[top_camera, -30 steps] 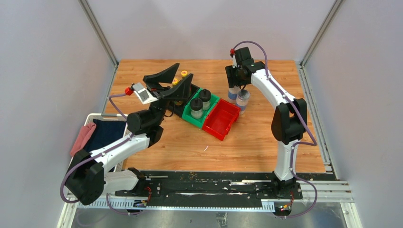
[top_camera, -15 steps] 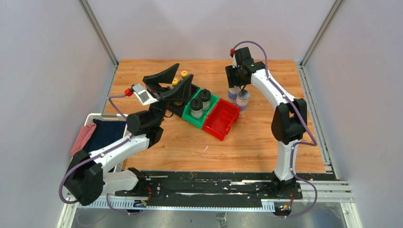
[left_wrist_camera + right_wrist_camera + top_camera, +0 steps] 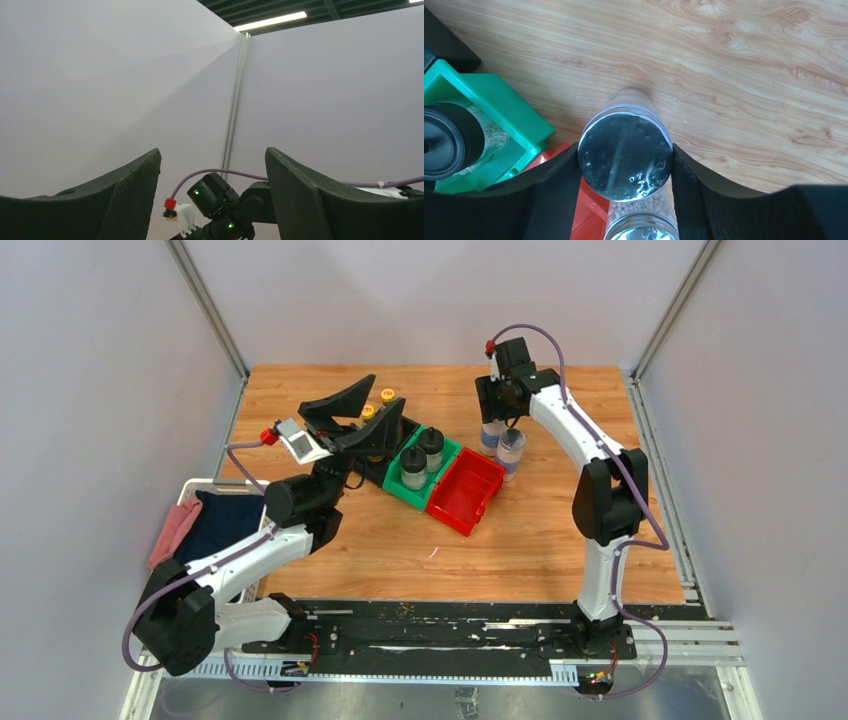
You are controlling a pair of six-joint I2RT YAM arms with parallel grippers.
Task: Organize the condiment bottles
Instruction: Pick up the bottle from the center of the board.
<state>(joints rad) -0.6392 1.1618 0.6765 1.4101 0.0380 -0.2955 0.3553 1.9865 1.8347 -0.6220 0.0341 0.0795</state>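
Note:
My right gripper is shut on a silver-lidded shaker that stands upright just right of the bins. In the right wrist view both fingers press the sides of its lid. The second shaker stands right beside it. Two squat black-capped bottles sit in the green bin. Two yellow caps show behind my left gripper; their bottles are hidden. The left gripper is open, empty and tilted upward.
An empty red bin lies next to the green bin, close to the shakers. The black bin is partly under the left gripper. A white basket with dark and pink cloths sits at the left table edge. Walls enclose the table.
My left arm has stayed in place, gripper still open. My right gripper and the shaker have barely moved.

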